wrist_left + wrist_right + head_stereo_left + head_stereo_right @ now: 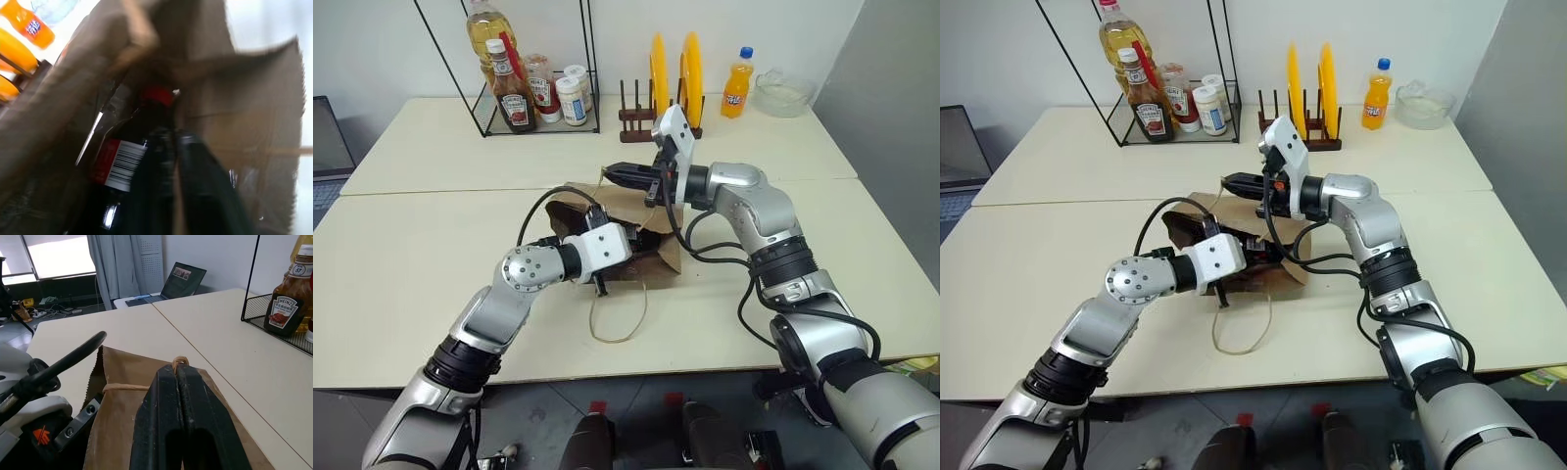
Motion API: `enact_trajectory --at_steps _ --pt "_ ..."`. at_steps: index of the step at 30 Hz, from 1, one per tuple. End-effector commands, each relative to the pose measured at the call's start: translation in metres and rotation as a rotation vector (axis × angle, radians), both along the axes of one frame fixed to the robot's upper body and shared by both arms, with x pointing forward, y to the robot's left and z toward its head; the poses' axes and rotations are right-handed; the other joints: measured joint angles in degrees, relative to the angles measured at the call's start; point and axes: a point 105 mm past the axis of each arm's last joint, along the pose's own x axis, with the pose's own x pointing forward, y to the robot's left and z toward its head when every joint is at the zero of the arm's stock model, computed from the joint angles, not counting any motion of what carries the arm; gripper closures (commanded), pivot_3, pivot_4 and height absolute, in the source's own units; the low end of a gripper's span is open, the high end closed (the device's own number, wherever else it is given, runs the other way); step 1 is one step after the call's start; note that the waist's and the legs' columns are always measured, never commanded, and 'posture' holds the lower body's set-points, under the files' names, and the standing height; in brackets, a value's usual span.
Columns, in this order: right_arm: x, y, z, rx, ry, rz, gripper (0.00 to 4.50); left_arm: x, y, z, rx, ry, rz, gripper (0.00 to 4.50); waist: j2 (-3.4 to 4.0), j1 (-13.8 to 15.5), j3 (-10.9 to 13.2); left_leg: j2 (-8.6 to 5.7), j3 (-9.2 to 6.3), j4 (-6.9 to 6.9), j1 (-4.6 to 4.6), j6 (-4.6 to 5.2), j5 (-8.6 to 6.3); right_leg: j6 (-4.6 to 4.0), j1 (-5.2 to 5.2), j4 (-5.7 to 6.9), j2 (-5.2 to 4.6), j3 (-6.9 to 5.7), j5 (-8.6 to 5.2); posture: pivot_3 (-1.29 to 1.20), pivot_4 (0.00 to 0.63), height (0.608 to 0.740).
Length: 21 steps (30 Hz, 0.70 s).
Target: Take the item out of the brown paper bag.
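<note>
A pale counter [431, 245] carries a brown paper bag [658, 257] lying open. The left tool [178, 142] is reached inside it, closed beside the red-capped cola bottle [124, 159]; a grip cannot be confirmed. The right tool [177, 374] is clamped shut on the bag's handle [180, 361].

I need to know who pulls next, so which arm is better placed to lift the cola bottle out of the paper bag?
Left. The left gripper is inside the brown paper bag, shut beside the cola bottle. The right gripper is shut on the bag's handle, holding it up.
</note>
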Motion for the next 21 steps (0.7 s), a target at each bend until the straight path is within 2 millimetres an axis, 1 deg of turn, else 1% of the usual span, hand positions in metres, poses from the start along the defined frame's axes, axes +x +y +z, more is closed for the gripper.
enact_trajectory --at_steps 1,6,8,9,12,18,21 --pt "-0.004 0.002 0.018 0.019 -0.066 0.014 4.50 0.000 0.001 0.007 0.052 -0.103 -0.013 4.47 0.00 0.02 0.00 0.01 -0.01 0.00 0.00 0.00 0.00 0.00 -0.01 0.00 0.00 -0.01 0.00 0.00 0.150 0.740" --pt "-0.004 0.004 0.018 0.020 -0.068 0.017 4.50 0.013 0.003 0.008 0.132 -0.183 0.031 4.47 0.00 0.05 0.00 -0.03 -0.01 0.05 -0.01 0.00 0.00 0.00 -0.01 0.05 -0.01 -0.01 0.00 0.00 0.150 0.740" --pt "-0.004 0.004 0.018 0.020 -0.069 0.016 4.50 0.017 0.005 0.004 0.174 -0.177 0.043 4.47 0.00 0.05 0.00 -0.06 0.00 0.06 -0.01 0.01 0.00 0.00 -0.01 0.08 -0.01 -0.02 0.00 0.00 0.150 0.740" --pt "-0.004 0.004 0.018 0.020 -0.070 0.015 4.50 0.019 0.006 0.001 0.192 -0.165 0.053 4.29 0.00 0.04 0.00 -0.06 -0.01 0.06 -0.01 0.01 0.00 0.00 -0.01 0.09 0.00 -0.03 0.00 0.00 0.150 0.740" --pt "-0.004 0.003 0.018 0.020 -0.073 0.014 4.50 0.023 0.008 -0.002 0.225 -0.167 0.065 3.59 0.00 0.01 0.00 -0.05 -0.01 0.07 0.00 0.01 0.00 0.00 -0.01 0.13 0.00 -0.02 0.00 0.00 0.150 0.740" --pt "-0.004 0.003 0.017 0.019 -0.076 0.011 4.50 0.032 0.007 0.004 0.232 -0.207 0.094 1.74 0.00 0.06 0.00 -0.06 -0.04 0.33 -0.04 0.01 -0.01 0.00 -0.01 0.30 -0.01 -0.04 0.00 0.00 0.150 0.740" --pt "-0.004 0.003 0.017 0.016 -0.078 0.011 4.50 0.036 0.006 0.009 0.202 -0.221 0.105 0.86 0.00 0.05 0.00 -0.06 -0.05 0.45 -0.08 0.01 -0.01 0.02 0.00 0.34 -0.01 -0.04 0.01 0.00 0.150 0.740"
